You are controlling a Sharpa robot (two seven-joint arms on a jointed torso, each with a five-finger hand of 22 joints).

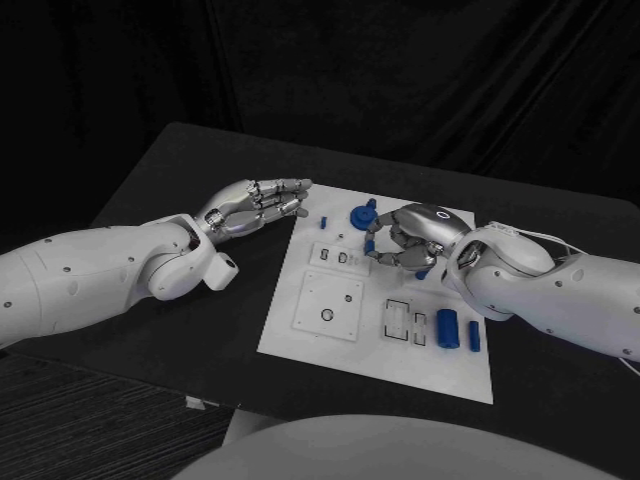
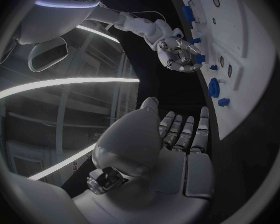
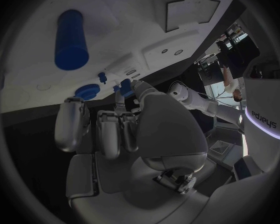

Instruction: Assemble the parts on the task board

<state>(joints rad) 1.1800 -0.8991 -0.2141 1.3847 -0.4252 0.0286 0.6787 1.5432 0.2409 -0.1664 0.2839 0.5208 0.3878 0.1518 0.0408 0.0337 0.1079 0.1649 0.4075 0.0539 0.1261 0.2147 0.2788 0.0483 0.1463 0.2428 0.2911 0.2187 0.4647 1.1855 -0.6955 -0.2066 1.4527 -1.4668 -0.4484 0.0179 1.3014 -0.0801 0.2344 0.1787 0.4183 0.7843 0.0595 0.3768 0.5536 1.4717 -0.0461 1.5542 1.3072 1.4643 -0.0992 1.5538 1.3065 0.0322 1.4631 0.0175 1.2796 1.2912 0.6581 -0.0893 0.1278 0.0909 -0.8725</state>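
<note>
I see the white task board [image 1: 320,340] lying in the middle of the black tabletop [image 1: 162,180]. My left hand [image 1: 255,205] hovers just off the board's far left corner, fingers [image 1: 289,187] stretched out side by side and holding nothing; its wrist camera shows the same flat, empty palm beside the board's edge. My right hand [image 1: 407,235] sits over the far part of the board with its fingers [image 1: 385,240] curled down around a small blue piece [image 1: 423,271]; from the right wrist camera the thumb and a fingertip look pinched on that blue piece [image 3: 125,83], though the grip is partly hidden, so I'm only fairly sure. A round blue knob [image 1: 361,216] stands on the board just beside that hand, and a small blue peg [image 1: 323,221] stands a little to its left. Near the board's right edge two blue cylinders [image 1: 447,326] lie side by side, well apart from both hands. Rectangular slots [image 1: 398,318] sit just left of them, and a square raised plate [image 1: 329,305] lies further left
</note>
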